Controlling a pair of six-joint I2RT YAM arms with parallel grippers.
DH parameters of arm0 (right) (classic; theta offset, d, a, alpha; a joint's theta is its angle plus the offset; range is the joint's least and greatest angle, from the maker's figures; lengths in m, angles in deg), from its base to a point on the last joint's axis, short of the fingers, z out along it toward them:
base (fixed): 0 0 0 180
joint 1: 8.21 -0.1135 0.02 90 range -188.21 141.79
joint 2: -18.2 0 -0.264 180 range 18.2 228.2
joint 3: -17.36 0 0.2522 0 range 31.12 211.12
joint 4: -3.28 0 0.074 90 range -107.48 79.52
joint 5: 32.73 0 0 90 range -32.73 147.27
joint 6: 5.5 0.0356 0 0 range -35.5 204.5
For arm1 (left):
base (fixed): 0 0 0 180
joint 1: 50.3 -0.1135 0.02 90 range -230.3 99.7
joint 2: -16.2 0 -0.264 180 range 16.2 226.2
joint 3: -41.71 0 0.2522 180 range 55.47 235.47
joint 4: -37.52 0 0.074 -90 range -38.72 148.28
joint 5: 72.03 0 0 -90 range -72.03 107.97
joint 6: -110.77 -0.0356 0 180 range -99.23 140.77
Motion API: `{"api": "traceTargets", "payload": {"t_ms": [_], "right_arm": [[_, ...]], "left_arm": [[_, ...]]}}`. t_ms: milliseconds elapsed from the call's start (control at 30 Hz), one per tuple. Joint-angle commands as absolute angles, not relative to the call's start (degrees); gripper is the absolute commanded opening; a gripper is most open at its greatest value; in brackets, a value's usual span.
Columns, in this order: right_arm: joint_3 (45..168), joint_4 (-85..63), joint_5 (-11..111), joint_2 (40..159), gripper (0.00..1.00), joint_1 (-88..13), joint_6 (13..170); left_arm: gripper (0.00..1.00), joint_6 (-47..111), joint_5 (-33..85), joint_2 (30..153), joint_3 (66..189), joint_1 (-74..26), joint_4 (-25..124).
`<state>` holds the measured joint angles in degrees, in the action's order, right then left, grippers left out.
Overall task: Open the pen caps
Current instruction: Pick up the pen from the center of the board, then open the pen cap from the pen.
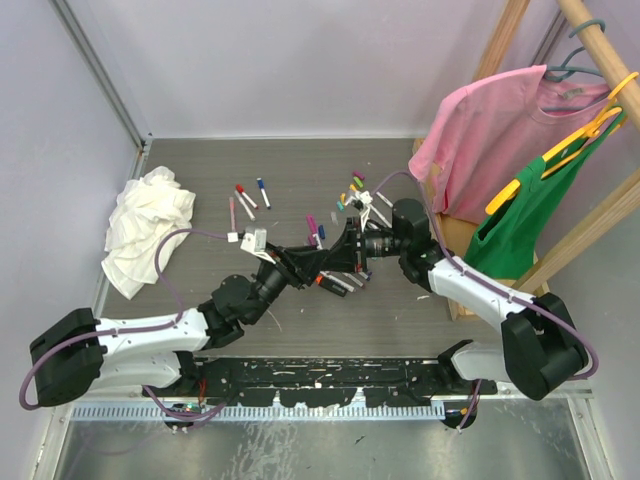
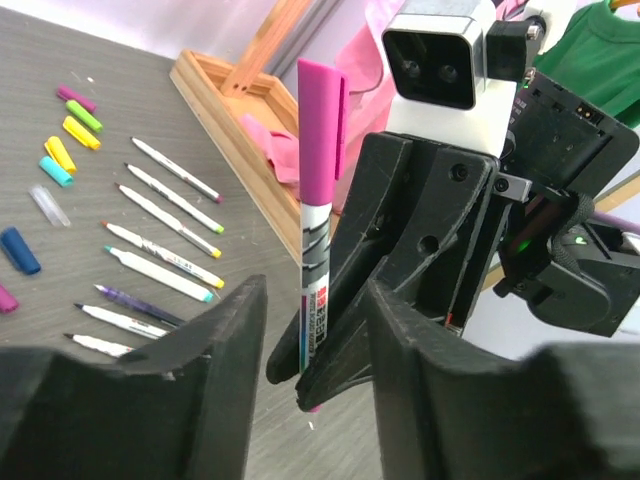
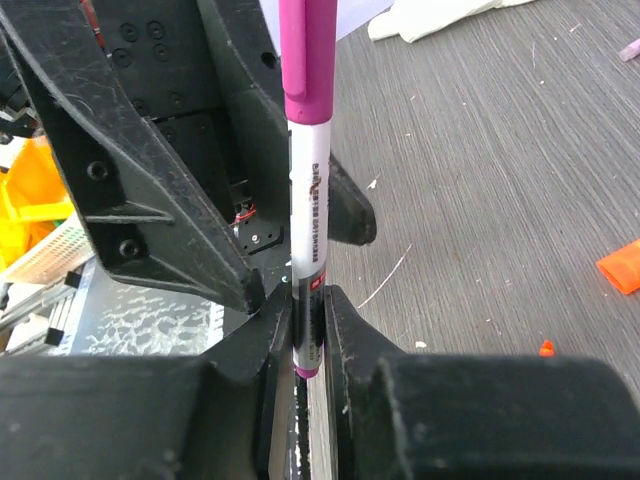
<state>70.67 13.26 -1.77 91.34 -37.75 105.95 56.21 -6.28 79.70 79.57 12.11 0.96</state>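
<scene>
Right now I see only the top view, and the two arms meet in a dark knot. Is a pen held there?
Observer: Yes. The right fingers are shut on the white barrel of a pink pen, near its lower end.
Operator: Is its cap off?
Observer: No, the pink cap sits on the upper end.
Operator: And the left fingers?
Observer: The left fingers are open, and the pen shows in the gap between them.

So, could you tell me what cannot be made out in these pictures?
Right wrist view: the pink cap runs off the top edge.
Left wrist view: the left gripper covers part of the loose pens.
Top view: the held pen is too small to trace.
</scene>
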Motion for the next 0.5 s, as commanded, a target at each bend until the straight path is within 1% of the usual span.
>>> {"api": "traceTargets", "payload": {"t_ms": [0, 100, 133, 233, 267, 367, 467], "right_arm": [[74.61, 9.90, -3.95, 91.19, 0.01, -38.18, 100.48], [76.47, 4.75, -6.46, 91.59, 0.01, -38.19, 95.68], [77.53, 2.28, -7.74, 91.86, 0.01, -38.18, 93.61], [79.65, -2.57, -13.00, 93.12, 0.01, -38.18, 89.31], [80.09, -3.34, -14.59, 93.44, 0.01, -38.18, 88.59], [80.84, -5.31, -17.53, 93.78, 0.01, -38.18, 86.60], [81.04, -5.96, -17.95, 93.72, 0.01, -38.21, 86.13]], "left_arm": [[0.56, 56.20, -8.47, 75.79, 79.54, 12.16, -0.84], [0.70, 56.05, -6.73, 70.79, 78.54, 11.01, 2.85], [0.76, 55.57, -4.99, 68.93, 78.24, 10.14, 4.36], [0.95, 55.12, 4.70, 64.27, 77.63, 5.93, 6.97], [1.00, 55.69, 9.08, 63.19, 77.86, 3.82, 8.01], [0.98, 60.85, 22.87, 61.61, 79.11, -3.50, 10.08], [0.98, 66.90, 32.50, 63.62, 79.53, -9.80, 6.06]]}}
